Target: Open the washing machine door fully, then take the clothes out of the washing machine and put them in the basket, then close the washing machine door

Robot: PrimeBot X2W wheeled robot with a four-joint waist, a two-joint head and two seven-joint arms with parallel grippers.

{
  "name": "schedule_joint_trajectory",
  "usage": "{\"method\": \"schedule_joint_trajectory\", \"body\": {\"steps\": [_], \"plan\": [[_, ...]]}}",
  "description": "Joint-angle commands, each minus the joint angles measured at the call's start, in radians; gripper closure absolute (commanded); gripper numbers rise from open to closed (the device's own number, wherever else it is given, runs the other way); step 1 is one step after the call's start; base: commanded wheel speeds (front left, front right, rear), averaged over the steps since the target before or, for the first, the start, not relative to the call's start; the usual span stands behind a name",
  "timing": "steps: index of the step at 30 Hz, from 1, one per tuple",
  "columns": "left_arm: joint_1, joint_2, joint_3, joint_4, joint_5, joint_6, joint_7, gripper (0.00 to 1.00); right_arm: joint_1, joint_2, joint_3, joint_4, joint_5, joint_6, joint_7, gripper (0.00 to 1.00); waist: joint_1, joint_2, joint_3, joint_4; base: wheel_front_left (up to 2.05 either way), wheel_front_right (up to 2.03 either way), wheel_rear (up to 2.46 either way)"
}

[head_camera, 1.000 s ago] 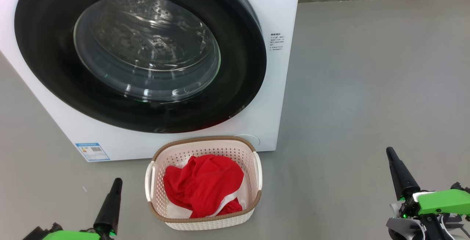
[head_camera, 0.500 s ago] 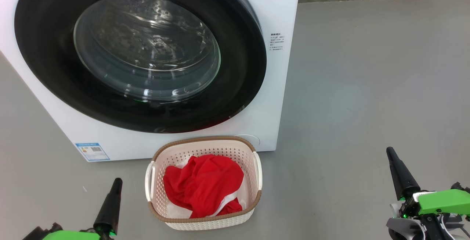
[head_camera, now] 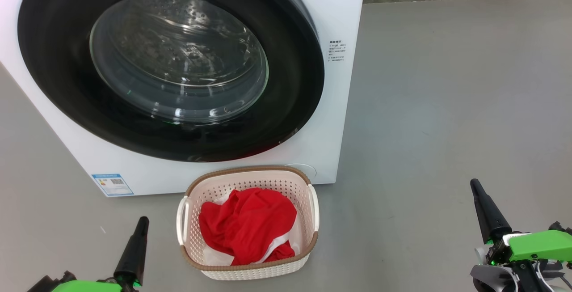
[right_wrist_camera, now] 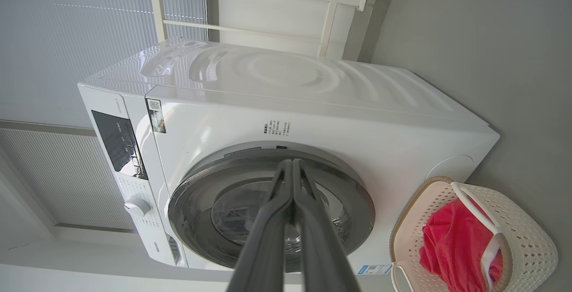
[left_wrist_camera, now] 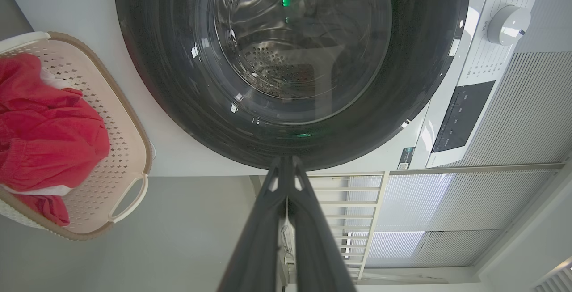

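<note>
Nearest, head view: L gripper [head_camera: 139, 228] at 7 o'clock, well above the floor [head_camera: 447, 104], fingers pressed together w/ nothing btwn them, tip aimed toward 12. R gripper [head_camera: 477, 190] at 4 o'clock is the same: jaws closed tight, empty, well apart from everything. Both wrist views agree, the two dark fingers meeting w/ no gap.

Next out, at 6 o'clock: the basket [head_camera: 250, 168] sits on the floor just in front of the washing machine [head_camera: 339, 10]. Its far rim is very close to the machine's lower front; touching or not, can't tell. The clothes [head_camera: 246, 222] lie inside it, a red heap w/ white bits at the near edge. L gripper is high off the basket's 8 o'clock side, not touching.

Farthest, 11–12 o'clock: the washing machine door [head_camera: 295, 86], its black rim against the white front. R wrist view shows it lying flat on the front, no gap seen. Thru the glass there's bare steel drum, no red.

Judgement: unloading looks done and the door looks shut, so the last step seems complete or nearly so. The next move prob needs no grasp, just a check that the latch has caught. If any edge sits proud, a closed-finger push on the black rim, not the glass, should do. Otherwise both arms keep clear.
</note>
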Motion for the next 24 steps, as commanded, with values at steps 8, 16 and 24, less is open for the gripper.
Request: {"method": "schedule_joint_trajectory", "body": {"steps": [8, 16, 24], "plan": [[-0.039, 0.013, 0.035, -0.028, -0.007, -0.007, 0.003, 1.0, -0.047, -0.009, 0.016, -0.025, 0.002, 0.001, 0.005, 1.0, 0.0, 0.0, 0.0, 0.0, 0.0, 0.0, 0.0], [-0.039, 0.013, 0.035, -0.028, -0.007, -0.007, 0.003, 1.0, -0.047, -0.009, 0.015, -0.025, 0.001, 0.001, 0.006, 1.0, 0.0, 0.0, 0.0, 0.0, 0.0, 0.0, 0.0], [-0.039, 0.013, 0.035, -0.028, -0.007, -0.007, 0.003, 1.0, -0.047, -0.008, 0.014, -0.024, 0.0, 0.001, 0.007, 1.0, 0.0, 0.0, 0.0, 0.0, 0.0, 0.0, 0.0]]}}
